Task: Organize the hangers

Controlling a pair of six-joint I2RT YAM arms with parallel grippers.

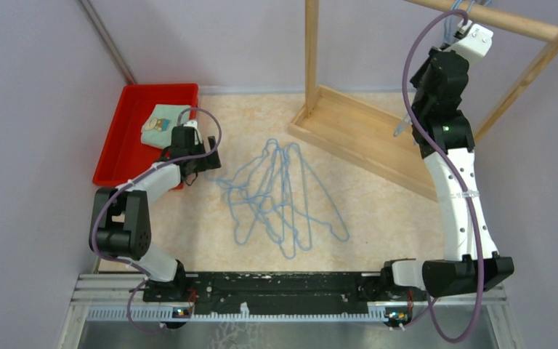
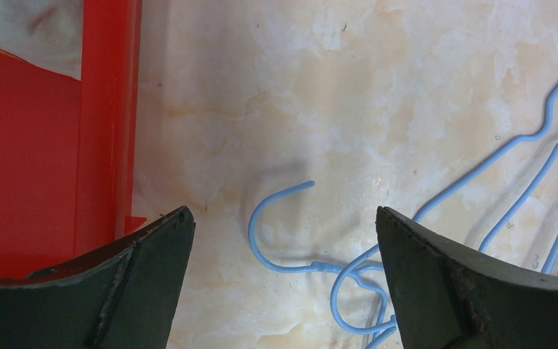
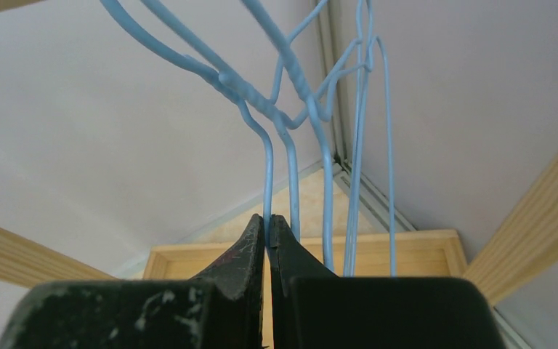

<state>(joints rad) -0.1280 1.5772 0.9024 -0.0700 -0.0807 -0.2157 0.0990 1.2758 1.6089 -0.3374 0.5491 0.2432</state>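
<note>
Several light-blue wire hangers [image 1: 283,196] lie tangled in a pile on the table's middle. My left gripper [image 1: 208,161] is open and low at the pile's left edge; in its wrist view [image 2: 283,218] a hanger hook [image 2: 269,218] lies on the table between the fingers, untouched. My right gripper [image 1: 463,29] is raised at the wooden rail [image 1: 508,20] of the rack. In its wrist view the gripper [image 3: 268,222] is shut on the wire of a hanger [image 3: 267,174]. Other hangers [image 3: 356,145] hang beside it.
A red bin [image 1: 127,134] with a folded cloth [image 1: 161,123] stands at the back left, its wall [image 2: 105,123] close to my left finger. The wooden rack's base tray [image 1: 356,134] and upright post [image 1: 311,51] stand at the back right. Purple cables loop off both arms.
</note>
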